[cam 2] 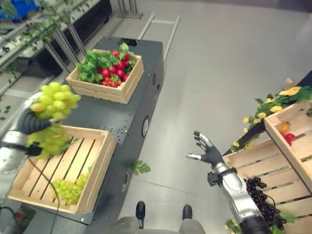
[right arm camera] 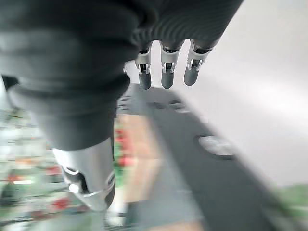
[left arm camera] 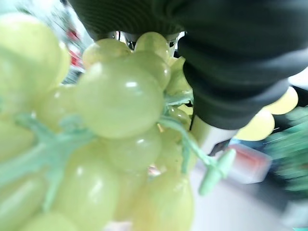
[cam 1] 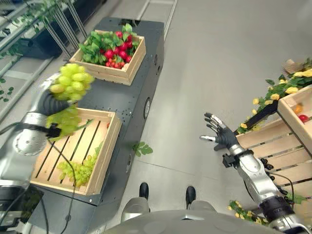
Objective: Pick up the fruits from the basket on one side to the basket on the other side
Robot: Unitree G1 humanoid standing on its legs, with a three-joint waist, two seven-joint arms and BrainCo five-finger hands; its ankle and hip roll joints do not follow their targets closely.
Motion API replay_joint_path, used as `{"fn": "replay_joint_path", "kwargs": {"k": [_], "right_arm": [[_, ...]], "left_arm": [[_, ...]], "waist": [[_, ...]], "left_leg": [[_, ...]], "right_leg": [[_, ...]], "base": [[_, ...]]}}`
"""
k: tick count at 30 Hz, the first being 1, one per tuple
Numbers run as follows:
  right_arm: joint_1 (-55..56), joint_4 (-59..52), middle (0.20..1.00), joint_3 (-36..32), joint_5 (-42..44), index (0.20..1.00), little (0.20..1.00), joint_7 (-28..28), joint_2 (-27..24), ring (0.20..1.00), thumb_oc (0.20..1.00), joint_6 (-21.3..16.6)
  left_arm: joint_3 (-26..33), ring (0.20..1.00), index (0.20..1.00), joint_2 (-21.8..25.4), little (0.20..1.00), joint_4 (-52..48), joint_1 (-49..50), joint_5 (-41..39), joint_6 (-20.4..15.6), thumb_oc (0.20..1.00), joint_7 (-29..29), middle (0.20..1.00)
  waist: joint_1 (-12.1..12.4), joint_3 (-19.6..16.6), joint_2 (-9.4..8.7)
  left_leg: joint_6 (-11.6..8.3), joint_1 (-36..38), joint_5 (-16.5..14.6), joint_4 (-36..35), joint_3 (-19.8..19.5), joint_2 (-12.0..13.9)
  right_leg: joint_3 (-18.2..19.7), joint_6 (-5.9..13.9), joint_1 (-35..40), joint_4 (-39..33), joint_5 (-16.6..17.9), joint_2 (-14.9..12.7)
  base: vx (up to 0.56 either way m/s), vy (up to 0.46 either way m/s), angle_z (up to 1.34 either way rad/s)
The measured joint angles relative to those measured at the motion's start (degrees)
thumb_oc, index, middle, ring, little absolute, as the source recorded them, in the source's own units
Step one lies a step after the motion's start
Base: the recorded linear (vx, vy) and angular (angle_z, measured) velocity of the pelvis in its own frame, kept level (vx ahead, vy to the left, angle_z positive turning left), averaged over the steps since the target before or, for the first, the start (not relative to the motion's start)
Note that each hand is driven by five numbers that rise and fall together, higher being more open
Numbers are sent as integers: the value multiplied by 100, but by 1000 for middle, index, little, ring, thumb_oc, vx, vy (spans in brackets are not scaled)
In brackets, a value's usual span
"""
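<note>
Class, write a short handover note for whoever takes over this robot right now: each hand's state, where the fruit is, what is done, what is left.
Left hand: shut on a bunch of green grapes, held above the near wooden crate.
Right hand: open and empty, raised over the floor.
Another grape bunch lies in the near crate; the far crate holds red fruit and leaves.
Done: one bunch lifted.
Left: carry it to the slatted crates on the right, then fetch the rest.
</note>
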Motion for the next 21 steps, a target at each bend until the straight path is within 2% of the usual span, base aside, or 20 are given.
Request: {"fn": "replay_joint_path", "kwargs": {"k": [1, 4, 6, 8, 10, 13, 18, 21], "right_arm": [[-76, -10, 1000, 48, 160, 1000, 1000, 29, 0, 1000, 1000, 31], [-681, -225, 1000, 585, 910, 1000, 1000, 292, -27, 1000, 1000, 225], [-988, -203, 1000, 881, 1355, 1000, 1000, 332, 92, 1000, 1000, 288], [-1362, -163, 1000, 1332, 2177, 1000, 1000, 424, 262, 1000, 1000, 439], [-1581, -219, 1000, 1656, 2620, 1000, 1000, 481, 353, 1000, 1000, 561], [-1764, -222, 1000, 1899, 3235, 1000, 1000, 496, 504, 1000, 1000, 685], [-1929, -442, 1000, 2246, 4237, 1000, 1000, 477, 536, 1000, 1000, 782], [-1933, -443, 1000, 2310, 4619, 1000, 1000, 404, 617, 1000, 1000, 779]], "left_arm": [[-145, 200, 200, -64, 200, -68, -87, -247, 3, 200, -103, 200], [-1291, 200, 200, -149, 200, -580, -602, -1372, 11, 200, -878, 200], [-1859, 200, 200, -160, 200, -603, -969, -1657, 54, 200, -1130, 200], [-2467, 200, 200, -160, 200, -633, -1381, -1973, 108, 200, -1373, 200], [-2722, 200, 200, -161, 200, -747, -1550, -2287, 166, 200, -1509, 200], [-2931, 200, 200, -148, 200, -899, -1711, -2618, 252, 200, -1656, 200], [-3394, 200, 200, -98, 200, -1000, -2185, -2831, 311, 200, -1714, 200], [-3431, 200, 200, -102, 200, -1022, -2313, -2827, 315, 200, -1711, 200]], "waist": [[6, -13, -2], [-2, -165, -56], [-15, -215, -69], [-40, -280, -83], [-133, -306, -99], [-145, -339, -135], [-152, -370, -162], [-160, -380, -155]], "left_leg": [[-1, 30, 0, -1, 0, -4], [-7, 147, -6, -2, 5, 17], [-21, 203, -18, -7, 11, 37], [-20, 229, -13, -4, 80, 52], [-19, 237, -14, -5, 129, 64], [-12, 318, -18, 0, 165, 66], [-11, 345, -23, 2, 300, 73], [-22, 381, -32, 0, 315, 89]], "right_leg": [[0, -3, 29, 0, 2, 3], [36, -23, 129, 3, 15, 25], [47, -31, 164, 11, 14, 25], [83, -42, 146, 50, 11, 39], [137, -53, 121, 76, 10, 52], [215, -54, 145, 74, 10, 60], [315, -90, 118, 81, 37, 80], [344, -92, 136, 82, 36, 98]], "base": [[51, -17, 2], [48, -15, -6], [39, -18, -6], [54, -10, -11], [57, -9, -10], [48, -6, -14], [3, -15, -11], [3, -10, -6]]}}
